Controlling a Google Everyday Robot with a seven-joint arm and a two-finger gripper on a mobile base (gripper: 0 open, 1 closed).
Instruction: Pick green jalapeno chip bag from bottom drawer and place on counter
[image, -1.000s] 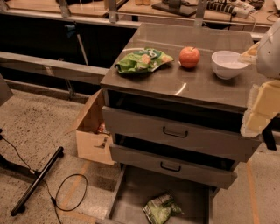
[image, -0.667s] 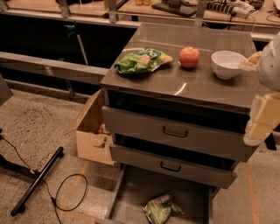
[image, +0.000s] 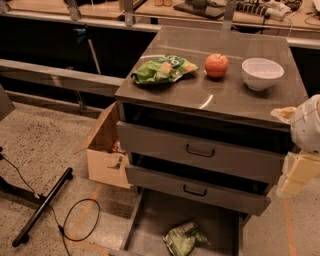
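The green jalapeno chip bag (image: 182, 238) lies crumpled on the floor of the open bottom drawer (image: 150, 220), near its middle front. The counter (image: 225, 95) is the glossy top of the drawer cabinet. My gripper (image: 290, 184), pale yellow under a white arm housing (image: 307, 130), hangs at the right edge of the view. It is beside the cabinet's right front corner, a little above counter height. It is above and to the right of the bag, well apart from it, and holds nothing that I can see.
On the counter lie a lime-green bag (image: 162, 69), a red apple (image: 216, 65) and a white bowl (image: 262, 73). Two drawers with black handles (image: 200, 151) stand slightly open. An open cardboard box (image: 106, 150) stands left of the cabinet. A black bar and cable (image: 45, 205) lie on the floor.
My gripper and arm have moved down along the cabinet's right side, to a little above counter height. The bag and the counter items have not moved.
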